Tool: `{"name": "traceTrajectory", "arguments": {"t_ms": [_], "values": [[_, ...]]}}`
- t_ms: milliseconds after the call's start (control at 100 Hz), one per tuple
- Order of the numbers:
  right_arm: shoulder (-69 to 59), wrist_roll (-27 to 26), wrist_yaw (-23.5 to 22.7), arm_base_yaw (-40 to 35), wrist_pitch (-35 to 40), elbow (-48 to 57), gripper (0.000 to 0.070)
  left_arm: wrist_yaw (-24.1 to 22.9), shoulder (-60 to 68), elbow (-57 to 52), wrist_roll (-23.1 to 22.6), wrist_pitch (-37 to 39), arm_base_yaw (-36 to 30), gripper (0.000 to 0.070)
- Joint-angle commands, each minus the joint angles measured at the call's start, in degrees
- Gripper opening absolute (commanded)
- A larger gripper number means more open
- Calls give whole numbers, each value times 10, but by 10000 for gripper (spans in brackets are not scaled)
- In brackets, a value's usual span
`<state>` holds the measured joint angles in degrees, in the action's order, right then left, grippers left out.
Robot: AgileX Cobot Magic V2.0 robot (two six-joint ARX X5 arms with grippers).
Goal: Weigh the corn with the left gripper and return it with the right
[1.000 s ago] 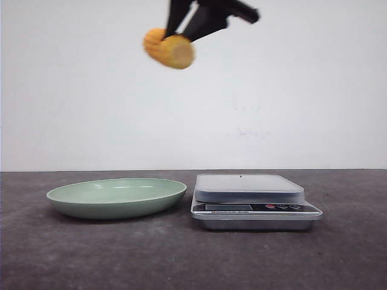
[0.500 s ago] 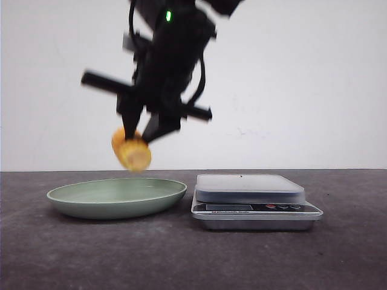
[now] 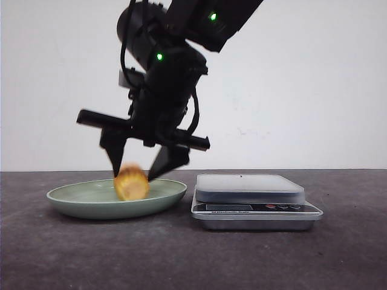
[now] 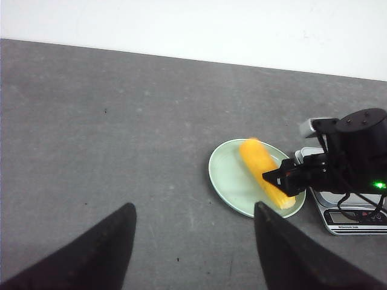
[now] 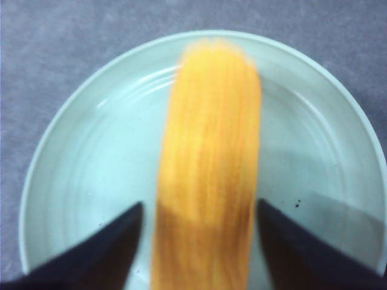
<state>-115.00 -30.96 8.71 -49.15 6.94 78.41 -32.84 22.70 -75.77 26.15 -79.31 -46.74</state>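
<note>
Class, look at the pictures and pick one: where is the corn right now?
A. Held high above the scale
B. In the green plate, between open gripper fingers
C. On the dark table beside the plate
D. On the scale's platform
B. The corn sits in the green plate, with the right gripper spread open around it; the scale platform is bare.

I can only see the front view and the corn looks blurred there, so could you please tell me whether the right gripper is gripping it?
Observer: No. Its wrist view shows the right gripper open, with a finger on either side of the corn.
Operator: Thanks. Where is the left gripper?
Observer: The left gripper is open and empty over the bare table, away from the plate.
</note>
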Motion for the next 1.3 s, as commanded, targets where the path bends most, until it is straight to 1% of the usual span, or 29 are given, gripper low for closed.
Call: {"name": "traceTrajectory", "arguments": {"t_ms": [0, 90, 250, 410, 510, 660, 820, 880, 1060, 1200, 1290], "values": [[-7, -6, 4, -7, -18, 13, 544, -2, 0, -7, -2, 4, -4, 354], [-2, 3, 2, -3, -16, 23, 544, -2, 0, -7, -2, 4, -4, 354], [44, 54, 7, 5, 0, 35, 544, -3, 0, -7, -5, 4, -4, 354], [138, 96, 17, 25, 24, 40, 544, -4, 0, -7, -6, 6, -4, 354], [218, 133, 19, 40, 61, 40, 544, -4, 0, -7, -13, 8, -4, 354], [353, 182, 29, 57, 158, 40, 544, -4, 0, -7, -16, 9, -4, 354], [501, 225, 80, 59, 276, 40, 544, -4, 0, -7, -15, 12, -4, 354], [556, 226, 95, 59, 319, 40, 544, -4, 0, -7, -15, 14, -4, 354], [696, 207, 98, 58, 449, 40, 544, -3, 0, -5, -15, 35, -4, 353], [767, 196, 97, 58, 542, 40, 543, -3, 0, 7, -27, 68, -4, 352], [802, 196, 98, 58, 586, 35, 543, -3, -1, 28, -33, 94, -4, 351]]}}
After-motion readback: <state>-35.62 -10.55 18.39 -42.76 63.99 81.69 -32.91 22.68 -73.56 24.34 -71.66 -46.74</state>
